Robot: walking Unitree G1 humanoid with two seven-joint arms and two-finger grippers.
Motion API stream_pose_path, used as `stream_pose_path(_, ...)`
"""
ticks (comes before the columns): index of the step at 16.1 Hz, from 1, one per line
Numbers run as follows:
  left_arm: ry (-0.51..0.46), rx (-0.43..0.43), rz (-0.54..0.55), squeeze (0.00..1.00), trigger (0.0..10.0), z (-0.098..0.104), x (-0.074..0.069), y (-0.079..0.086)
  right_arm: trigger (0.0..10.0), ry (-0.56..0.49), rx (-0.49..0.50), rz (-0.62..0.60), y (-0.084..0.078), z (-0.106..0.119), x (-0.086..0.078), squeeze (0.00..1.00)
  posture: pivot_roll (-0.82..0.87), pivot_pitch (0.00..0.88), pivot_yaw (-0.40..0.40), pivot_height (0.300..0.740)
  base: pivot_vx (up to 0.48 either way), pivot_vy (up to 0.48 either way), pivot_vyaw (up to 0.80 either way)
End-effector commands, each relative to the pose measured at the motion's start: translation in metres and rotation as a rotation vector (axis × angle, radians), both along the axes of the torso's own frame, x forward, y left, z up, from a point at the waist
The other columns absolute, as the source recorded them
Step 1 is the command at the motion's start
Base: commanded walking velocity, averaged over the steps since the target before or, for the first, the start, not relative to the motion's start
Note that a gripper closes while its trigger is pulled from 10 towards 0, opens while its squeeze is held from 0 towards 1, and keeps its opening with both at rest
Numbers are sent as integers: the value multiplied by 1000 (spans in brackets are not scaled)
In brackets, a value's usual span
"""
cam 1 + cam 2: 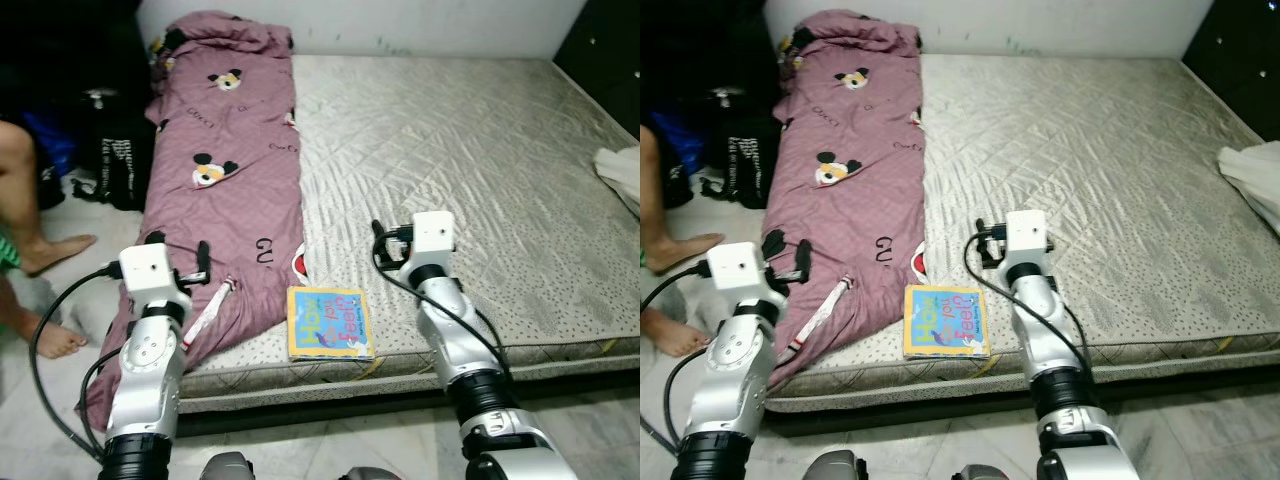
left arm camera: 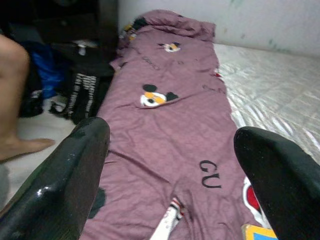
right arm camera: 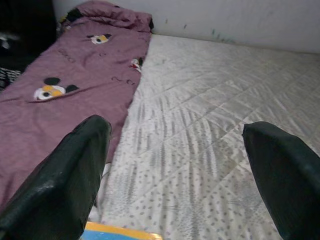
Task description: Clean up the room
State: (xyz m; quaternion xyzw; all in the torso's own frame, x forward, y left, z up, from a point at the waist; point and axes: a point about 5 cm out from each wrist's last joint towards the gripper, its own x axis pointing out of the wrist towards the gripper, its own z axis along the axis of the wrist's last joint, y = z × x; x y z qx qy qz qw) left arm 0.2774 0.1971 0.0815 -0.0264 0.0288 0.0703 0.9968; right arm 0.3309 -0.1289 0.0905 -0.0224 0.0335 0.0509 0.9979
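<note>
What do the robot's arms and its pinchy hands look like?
Each arm, the left arm and the right arm, is shiny silver with round joints and a black ring lower down. A white boxy block sits at each wrist. Black cables loop off both arms. The left gripper and right gripper each have two thick, glossy black fingers.

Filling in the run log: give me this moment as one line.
left gripper: open, over purple blanket | right gripper: open, over mattress | book: flat at mattress front edge, between arms, untouched
</note>
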Motion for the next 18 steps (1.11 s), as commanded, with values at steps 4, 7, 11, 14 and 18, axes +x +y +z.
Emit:
stream_pose_path(4,27,-17,7,0,10000,-4,-1,0,10000,7,16,-29,-7,0,0,0,-64,2,-39,740,0,0,0)
stream_pose_path(7,29,-19,10,0,10000,-4,-1,1,10000,7,20,-28,-7,1,0,0,-64,5,-41,740,0,0,0)
stream_pose_path(11,36,-24,18,0,10000,-5,-2,1,10000,6,19,-23,-7,1,0,0,-66,12,-42,740,0,0,0)
stream_pose_path(14,40,-26,21,0,10000,-5,-2,1,10000,7,19,-21,-7,1,0,0,-66,13,-42,720,0,0,0)
stream_pose_path(18,41,-29,24,0,10000,-5,-2,2,10000,7,19,-19,-6,1,0,0,-66,13,-42,680,0,0,0)
